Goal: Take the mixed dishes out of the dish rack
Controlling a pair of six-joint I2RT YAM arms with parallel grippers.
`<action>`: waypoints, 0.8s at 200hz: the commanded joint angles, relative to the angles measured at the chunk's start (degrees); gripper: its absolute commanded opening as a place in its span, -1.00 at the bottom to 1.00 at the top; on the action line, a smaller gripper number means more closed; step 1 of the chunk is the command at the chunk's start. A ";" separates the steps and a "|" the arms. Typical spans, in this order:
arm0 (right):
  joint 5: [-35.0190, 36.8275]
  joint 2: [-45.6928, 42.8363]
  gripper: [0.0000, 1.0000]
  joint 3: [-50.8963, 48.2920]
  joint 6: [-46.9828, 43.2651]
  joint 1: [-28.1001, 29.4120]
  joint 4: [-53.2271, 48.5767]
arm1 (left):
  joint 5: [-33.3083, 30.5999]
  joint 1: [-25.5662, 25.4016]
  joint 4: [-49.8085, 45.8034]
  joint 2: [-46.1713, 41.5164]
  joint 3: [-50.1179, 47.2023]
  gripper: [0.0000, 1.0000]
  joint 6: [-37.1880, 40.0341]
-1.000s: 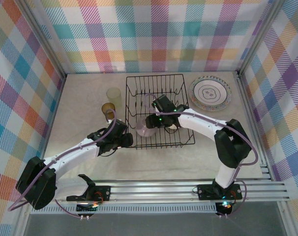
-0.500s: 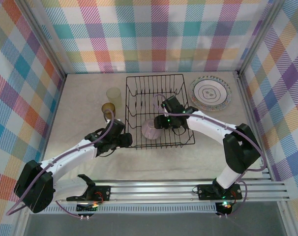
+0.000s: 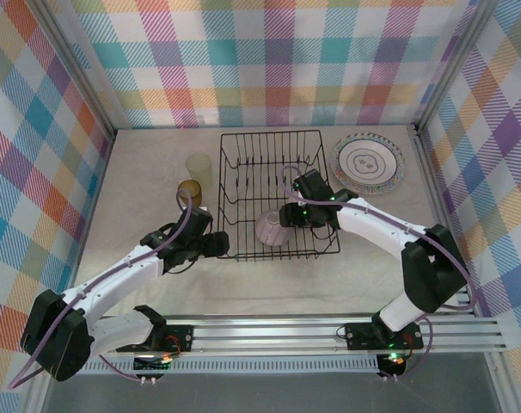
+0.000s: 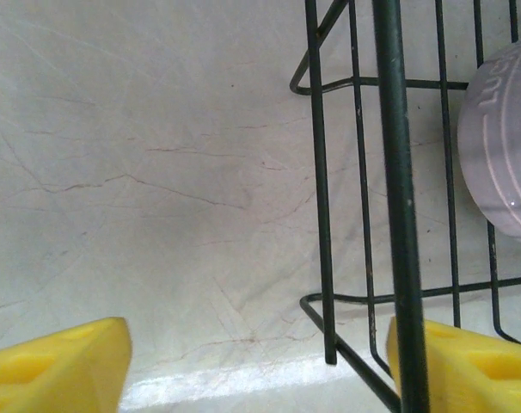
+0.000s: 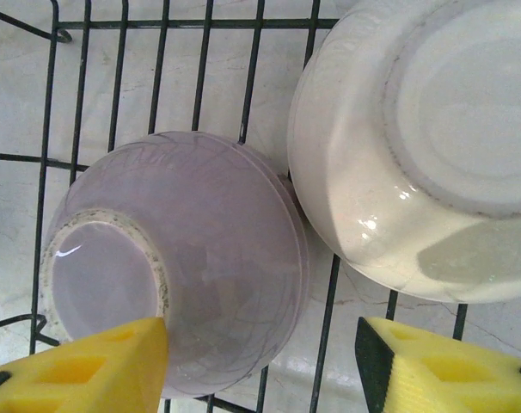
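The black wire dish rack [image 3: 269, 194] stands mid-table. In it, an upturned lavender bowl [image 3: 272, 229] lies next to an upturned cream bowl [image 5: 424, 146]. My right gripper [image 3: 295, 215] hovers over them, open. In the right wrist view the lavender bowl [image 5: 183, 267] sits partly between the yellow fingertips [image 5: 80, 366]; the right gripper [image 5: 260, 366] has a gap to the other finger. My left gripper [image 3: 219, 245] is open at the rack's front-left corner. In the left wrist view the rack's corner wires [image 4: 394, 215] stand between the left gripper's [image 4: 260, 370] fingers.
A ringed plate [image 3: 368, 162] lies flat on the table right of the rack. A pale yellow-green cup [image 3: 199, 165] and an amber cup [image 3: 189, 191] stand left of it. Checked walls close in on three sides.
My right gripper has shifted right along the rack's front, and the lavender bowl has moved right with it. My left gripper has opened wider at the rack's corner.
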 commanded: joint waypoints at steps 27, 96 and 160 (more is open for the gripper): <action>-3.65 -5.67 0.42 0.61 0.87 -0.26 -0.46 | -1.15 0.56 -6.65 -5.64 9.72 0.85 5.37; -13.58 -4.93 0.82 -0.14 2.55 -0.44 0.83 | 10.63 -0.37 -4.23 1.28 20.60 0.99 8.26; -14.49 -3.25 0.78 -3.80 9.28 -2.24 1.96 | 25.62 -1.57 -0.85 17.95 28.90 1.00 10.77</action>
